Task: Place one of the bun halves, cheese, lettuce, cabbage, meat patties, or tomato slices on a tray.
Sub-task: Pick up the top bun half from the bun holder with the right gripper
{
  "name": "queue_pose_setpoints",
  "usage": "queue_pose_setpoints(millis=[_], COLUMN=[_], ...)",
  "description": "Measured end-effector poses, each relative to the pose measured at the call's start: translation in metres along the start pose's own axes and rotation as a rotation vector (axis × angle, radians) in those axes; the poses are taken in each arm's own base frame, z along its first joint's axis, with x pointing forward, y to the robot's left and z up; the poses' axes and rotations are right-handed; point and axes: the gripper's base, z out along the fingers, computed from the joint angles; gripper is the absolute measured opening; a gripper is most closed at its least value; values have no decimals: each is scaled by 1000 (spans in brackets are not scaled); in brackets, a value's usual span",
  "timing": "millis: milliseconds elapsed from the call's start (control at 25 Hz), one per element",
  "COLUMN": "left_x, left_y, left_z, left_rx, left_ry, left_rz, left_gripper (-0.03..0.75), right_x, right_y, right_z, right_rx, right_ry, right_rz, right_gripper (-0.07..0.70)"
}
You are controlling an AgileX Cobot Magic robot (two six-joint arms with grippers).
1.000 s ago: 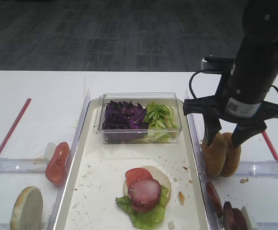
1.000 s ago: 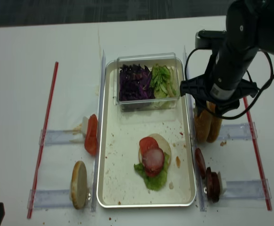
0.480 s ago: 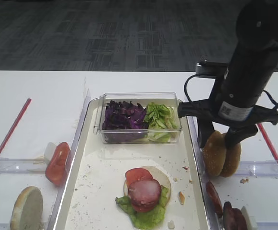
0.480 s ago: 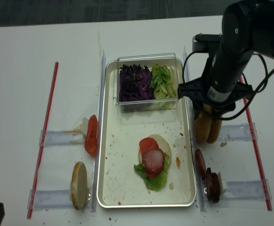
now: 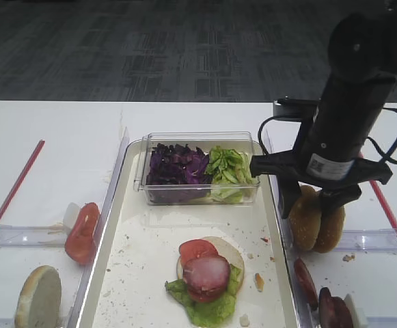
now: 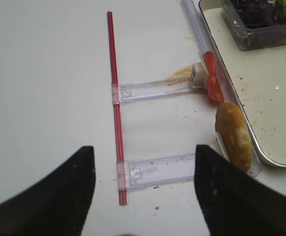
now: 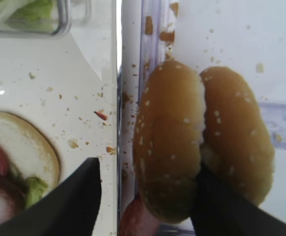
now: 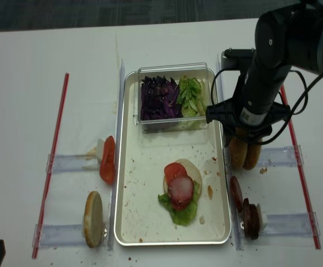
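Reference landmark: the tray (image 5: 133,273), a long off-white pan with a raised rim, speckled with crumbs. Near its front end sits a partial stack: a pale bun base (image 5: 231,251), ruffled lettuce (image 5: 208,311), one of the tomato slices (image 5: 195,249) and a reddish-brown meat patty (image 5: 206,275) on top. Left of the tray, at the front, a pale flat-faced bun half (image 5: 38,296) stands on edge in a clear holder rail (image 6: 157,169), and a little farther back a second tomato slice (image 5: 81,232) leans against the tray's left wall. Right of the tray, at the front, more dark patties (image 5: 333,309) stand on edge. Farther back on that same side, just outside the tray's right wall, two sesame-seeded bun halves (image 7: 170,142) stand on edge, touching each other. The right gripper (image 7: 147,196) straddles the bun top nearer the tray: one finger (image 7: 74,199) is between the tray's right wall and the bun, the other sits wedged between the two buns (the wrist view does not show whether the first finger touches the bun, so a firm grasp cannot be confirmed). At the tray's far end a clear plastic box (image 5: 198,140) holds purple cabbage (image 5: 176,167) on the left and green lettuce strips (image 5: 227,167) on the right. The left gripper (image 6: 143,189) hovers over the table well left of the tray, jaws apart and grasping nothing.
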Motion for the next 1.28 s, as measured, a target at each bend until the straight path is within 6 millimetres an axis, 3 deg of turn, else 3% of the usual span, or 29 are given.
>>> queue_pose_setpoints(millis=[120, 320, 400, 800, 1280], left_x=[0, 0, 0, 0, 0], left_y=[0, 0, 0, 0, 0], left_z=[0, 0, 0, 0, 0], left_rx=[0, 0, 0, 0, 0], left_ry=[0, 0, 0, 0, 0], left_rz=[0, 0, 0, 0, 0], left_gripper=[438, 438, 438, 438, 438], right_x=[0, 0, 0, 0, 8], right_y=[0, -1, -1, -1, 2], right_z=[1, 1, 1, 1, -29], right_rx=[6, 14, 14, 15, -27], right_ry=[2, 2, 2, 6, -66], right_rz=[-3, -8, -8, -27, -61], right_gripper=[417, 260, 233, 219, 216])
